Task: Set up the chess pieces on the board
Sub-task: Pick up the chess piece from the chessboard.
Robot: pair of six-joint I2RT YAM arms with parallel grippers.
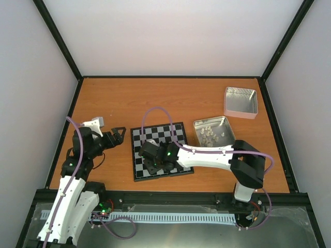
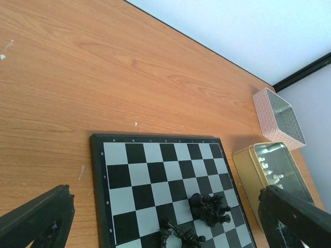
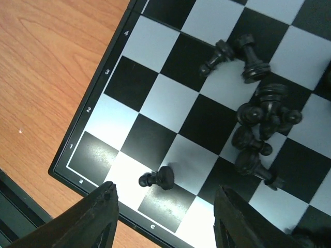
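Note:
The board (image 1: 155,133) lies flat in the middle of the table. My right gripper (image 1: 150,164) hovers low over its near left corner. In the right wrist view the gripper (image 3: 165,219) stands open, its fingers (image 3: 98,219) straddling one black chess piece (image 3: 158,179) that lies on its side near the board's (image 3: 155,98) edge, untouched. Several more black pieces (image 3: 258,124) lie toppled in a heap further in. My left gripper (image 1: 120,133) is open and empty, just left of the board (image 2: 139,170), facing the heaped pieces (image 2: 209,206).
A shiny tin (image 1: 196,125) holding small cream-white pieces (image 1: 211,134) sits right of the board. A pink-walled tin (image 1: 240,102) stands behind it at the back right. Black frame rails edge the table.

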